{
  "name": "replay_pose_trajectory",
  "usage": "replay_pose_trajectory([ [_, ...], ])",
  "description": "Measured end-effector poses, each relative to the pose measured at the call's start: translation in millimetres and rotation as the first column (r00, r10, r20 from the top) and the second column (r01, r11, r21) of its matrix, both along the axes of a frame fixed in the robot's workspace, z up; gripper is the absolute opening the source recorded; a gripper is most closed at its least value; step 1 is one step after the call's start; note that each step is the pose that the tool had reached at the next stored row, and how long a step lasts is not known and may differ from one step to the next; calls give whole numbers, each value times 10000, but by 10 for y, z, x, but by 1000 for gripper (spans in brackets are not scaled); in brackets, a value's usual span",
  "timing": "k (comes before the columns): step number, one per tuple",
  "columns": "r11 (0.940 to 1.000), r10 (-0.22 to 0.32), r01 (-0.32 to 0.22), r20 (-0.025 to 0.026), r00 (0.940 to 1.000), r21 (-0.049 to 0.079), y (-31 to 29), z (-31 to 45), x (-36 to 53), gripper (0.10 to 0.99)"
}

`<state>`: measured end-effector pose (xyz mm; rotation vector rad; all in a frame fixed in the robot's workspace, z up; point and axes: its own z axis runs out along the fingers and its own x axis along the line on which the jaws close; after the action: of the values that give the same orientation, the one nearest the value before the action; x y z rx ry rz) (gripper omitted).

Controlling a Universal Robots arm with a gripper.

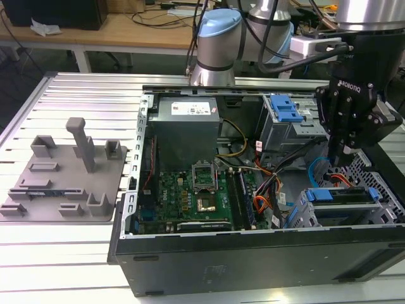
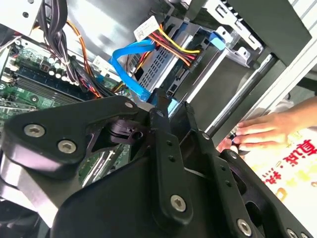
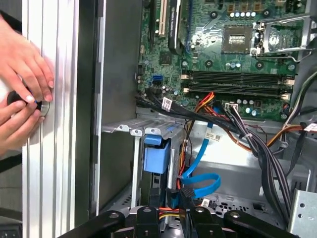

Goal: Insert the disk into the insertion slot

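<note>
Black gripper (image 1: 345,149) hanging above the open computer case (image 1: 253,259) at the exterior view's right, fingers drawn narrow and nearly together, holding nothing. Hovering over the insertion slot (image 1: 373,209), the grey perforated cage near the case's front corner. Sitting already inside that cage: the disk (image 1: 335,194), its blue carrier edge facing outward. Looping just beside it in both wrist views, a blue ribbon cable (image 3: 200,173). Resting on the ribbed aluminium table (image 3: 49,148) outside the case wall, in the first wrist view, a person's hands (image 3: 22,94).
</note>
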<state>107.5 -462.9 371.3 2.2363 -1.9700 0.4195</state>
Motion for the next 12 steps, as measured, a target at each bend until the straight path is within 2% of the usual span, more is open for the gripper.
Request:
replay_pose_trajectory([
  [6,9999,150,-150,23,9999,-53,11,-18,-38,302],
  [12,9997,152,-150,106,9998,-169,58,-24,-49,290],
])
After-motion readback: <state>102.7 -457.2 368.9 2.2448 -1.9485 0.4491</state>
